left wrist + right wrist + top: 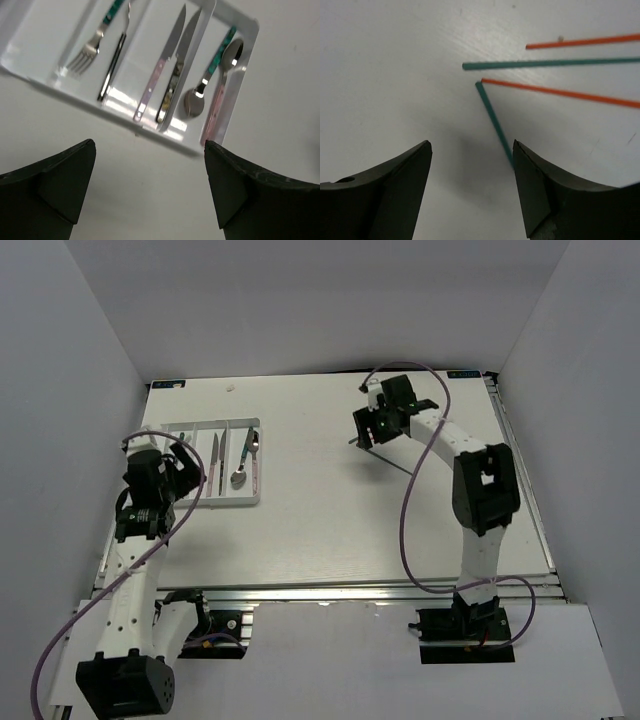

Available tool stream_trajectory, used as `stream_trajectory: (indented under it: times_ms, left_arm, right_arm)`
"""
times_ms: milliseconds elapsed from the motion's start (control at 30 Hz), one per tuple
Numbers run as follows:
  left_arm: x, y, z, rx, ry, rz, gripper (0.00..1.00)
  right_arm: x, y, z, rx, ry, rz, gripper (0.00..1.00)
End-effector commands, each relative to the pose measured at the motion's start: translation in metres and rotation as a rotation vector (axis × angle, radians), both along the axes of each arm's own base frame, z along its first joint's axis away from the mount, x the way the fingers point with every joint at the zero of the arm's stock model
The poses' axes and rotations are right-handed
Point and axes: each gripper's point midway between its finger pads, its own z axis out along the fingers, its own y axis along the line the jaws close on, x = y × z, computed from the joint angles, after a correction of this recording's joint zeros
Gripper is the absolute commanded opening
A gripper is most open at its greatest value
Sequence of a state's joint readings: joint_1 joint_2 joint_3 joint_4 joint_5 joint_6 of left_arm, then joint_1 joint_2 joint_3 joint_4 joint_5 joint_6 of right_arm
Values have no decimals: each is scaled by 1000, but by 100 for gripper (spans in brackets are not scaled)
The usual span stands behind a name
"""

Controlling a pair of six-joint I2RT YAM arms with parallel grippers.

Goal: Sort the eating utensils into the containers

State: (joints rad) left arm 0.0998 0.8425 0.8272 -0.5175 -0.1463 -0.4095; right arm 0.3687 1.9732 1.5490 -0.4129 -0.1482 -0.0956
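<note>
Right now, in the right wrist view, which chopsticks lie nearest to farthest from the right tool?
1. Slanted teal chopstick, lowest, centre.
2. Lower red chopstick, right.
3. Level teal chopstick, above that.
4. Upper red chopstick, topmost.

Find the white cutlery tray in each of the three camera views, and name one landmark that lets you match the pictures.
Top external: the tray lies left of centre, beside the left arm.
Left wrist: the tray crosses the upper part of the picture, tilted.
Right wrist: not in it; only chopsticks on the table.
Shared landmark: the teal-handled spoon in the tray's end slot, seen in the top external and left wrist views.
</note>
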Motion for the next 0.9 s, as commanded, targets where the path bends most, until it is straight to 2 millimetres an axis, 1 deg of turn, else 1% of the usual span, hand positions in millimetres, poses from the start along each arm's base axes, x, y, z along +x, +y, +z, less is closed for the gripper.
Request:
stream_trajectory:
  times_ms: [0, 33, 133, 200, 233, 267, 300, 333, 400, 433, 533, 633, 733, 867]
  left_arm:
    - [-11, -23, -26, -54, 77, -86, 98]
    - [-13, -25, -23, -51, 76, -96, 98]
    - [-16, -26, 2, -6, 43, -107, 98]
    - [-17, -28, 10, 17, 39, -120, 98]
    - [-17, -29, 14, 22, 35, -128, 98]
    - [-16, -38, 14, 25, 41, -160, 98]
    - [-16, -38, 14, 26, 45, -161, 98]
    - [-17, -39, 14, 26, 43, -166, 98]
    - [-17, -41, 17, 20, 32, -180, 98]
    - [-18, -42, 17, 19, 34, -186, 98]
    - [-19, -44, 16, 21, 28, -196, 98]
    - [-19, -46, 13, 18, 35, -207, 98]
    - [-19, -47, 13, 19, 34, -213, 98]
    - [-19, -51, 12, 7, 32, -231, 98]
  right_arm:
    - [6, 4, -12, -86, 38, 113, 70]
    - [13, 7, -18, -110, 37, 127, 69]
    - [17, 8, -28, -150, 38, 144, 66]
    - [20, 10, -30, -146, 27, 148, 64]
    - [18, 14, -35, -129, 40, 171, 63]
    - [19, 16, -37, -125, 44, 174, 62]
    - [18, 17, -41, -127, 52, 178, 61]
    - [17, 17, -54, -140, 74, 192, 59]
    - [17, 14, -63, -158, 88, 196, 55]
    - [15, 13, -73, -169, 106, 200, 53]
    - [15, 15, -80, -163, 106, 204, 51]
    - [11, 14, -83, -164, 117, 205, 45]
    - [13, 10, -84, -187, 95, 201, 45]
    - [13, 4, -95, -219, 98, 202, 45]
